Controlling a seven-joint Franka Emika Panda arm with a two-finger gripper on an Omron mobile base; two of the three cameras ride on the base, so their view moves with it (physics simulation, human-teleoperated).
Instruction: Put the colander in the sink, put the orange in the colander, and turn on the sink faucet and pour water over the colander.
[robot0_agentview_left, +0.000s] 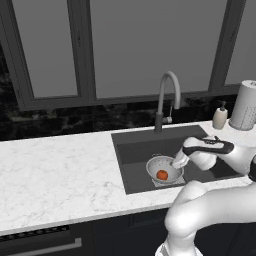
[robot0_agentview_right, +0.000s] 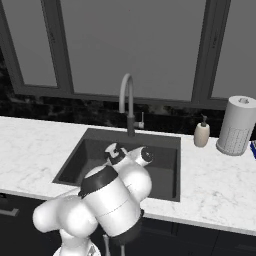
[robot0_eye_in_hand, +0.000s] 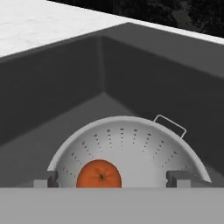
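Note:
The silver colander (robot0_agentview_left: 163, 167) (robot0_eye_in_hand: 131, 144) sits on the floor of the dark sink (robot0_agentview_left: 135, 147) (robot0_agentview_right: 87, 150) (robot0_eye_in_hand: 144, 74), toward its front. The orange (robot0_agentview_left: 162, 175) (robot0_eye_in_hand: 99, 174) rests inside the colander, free of the fingers. My gripper (robot0_agentview_left: 178, 161) (robot0_eye_in_hand: 113, 178) hangs just over the colander's right rim, open, its two fingertips (robot0_eye_in_hand: 43, 179) wide apart on either side of the orange. The faucet (robot0_agentview_left: 167, 95) (robot0_agentview_right: 128, 102) stands behind the sink with its spout arching toward the basin; no water shows. In the right base view my own arm hides the colander.
A beige soap bottle (robot0_agentview_left: 220, 116) (robot0_agentview_right: 202, 133) and a paper towel roll (robot0_agentview_left: 246, 105) (robot0_agentview_right: 235, 125) stand right of the sink. White marble counter (robot0_agentview_left: 55, 170) (robot0_agentview_right: 220, 190) stretches to both sides. Windows run behind the black backsplash.

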